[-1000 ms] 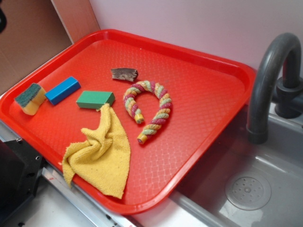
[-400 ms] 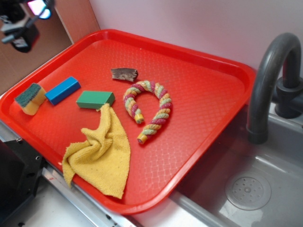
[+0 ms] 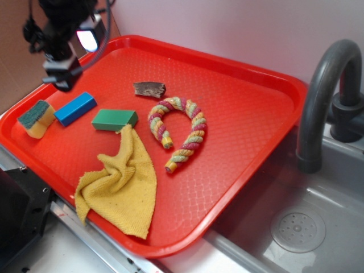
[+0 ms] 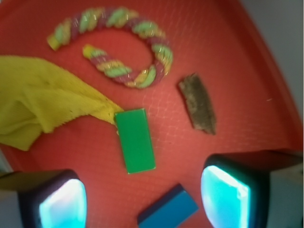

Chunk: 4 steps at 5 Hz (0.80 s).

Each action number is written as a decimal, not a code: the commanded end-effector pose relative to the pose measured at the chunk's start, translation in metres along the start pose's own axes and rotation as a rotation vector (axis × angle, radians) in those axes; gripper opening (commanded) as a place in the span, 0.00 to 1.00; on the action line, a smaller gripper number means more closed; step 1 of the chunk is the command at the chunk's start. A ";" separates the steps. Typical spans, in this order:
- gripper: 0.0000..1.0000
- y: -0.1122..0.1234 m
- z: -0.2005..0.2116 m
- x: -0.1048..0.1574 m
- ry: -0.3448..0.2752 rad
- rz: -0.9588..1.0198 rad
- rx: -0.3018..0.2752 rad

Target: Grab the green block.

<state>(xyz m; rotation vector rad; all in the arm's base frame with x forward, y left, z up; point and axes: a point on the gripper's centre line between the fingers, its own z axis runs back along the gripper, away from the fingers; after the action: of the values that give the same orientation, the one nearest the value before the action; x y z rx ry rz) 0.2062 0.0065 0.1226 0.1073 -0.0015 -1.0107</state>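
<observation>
The green block (image 3: 114, 119) lies flat on the red tray (image 3: 244, 85), left of the middle, touching a corner of the yellow cloth (image 3: 122, 182). In the wrist view the green block (image 4: 135, 139) lies ahead of the jaws, with the blue block (image 4: 168, 209) between the fingertips and nearer the camera. My gripper (image 3: 63, 71) hovers above the tray's far left part, over the blue block (image 3: 75, 108), up and left of the green block. It is open and empty; in the wrist view the gripper (image 4: 142, 199) has its jaws wide apart.
A yellow sponge with a dark green top (image 3: 36, 118) sits at the tray's left edge. A striped rope ring (image 3: 179, 132) and a brown piece (image 3: 149, 89) lie right of the green block. A grey tap (image 3: 324, 96) and sink (image 3: 296, 227) are at the right.
My gripper has come into view from the upper left and moved right and down, now hanging over the blue block. The objects on the tray have not moved.
</observation>
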 end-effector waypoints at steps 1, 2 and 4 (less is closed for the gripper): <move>1.00 -0.003 -0.038 0.015 0.070 -0.041 -0.030; 1.00 -0.004 -0.057 0.015 0.098 -0.021 -0.039; 1.00 -0.012 -0.091 0.018 0.206 0.001 0.010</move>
<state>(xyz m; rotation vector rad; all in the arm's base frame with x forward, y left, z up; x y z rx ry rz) 0.2081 0.0001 0.0323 0.2176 0.1978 -0.9928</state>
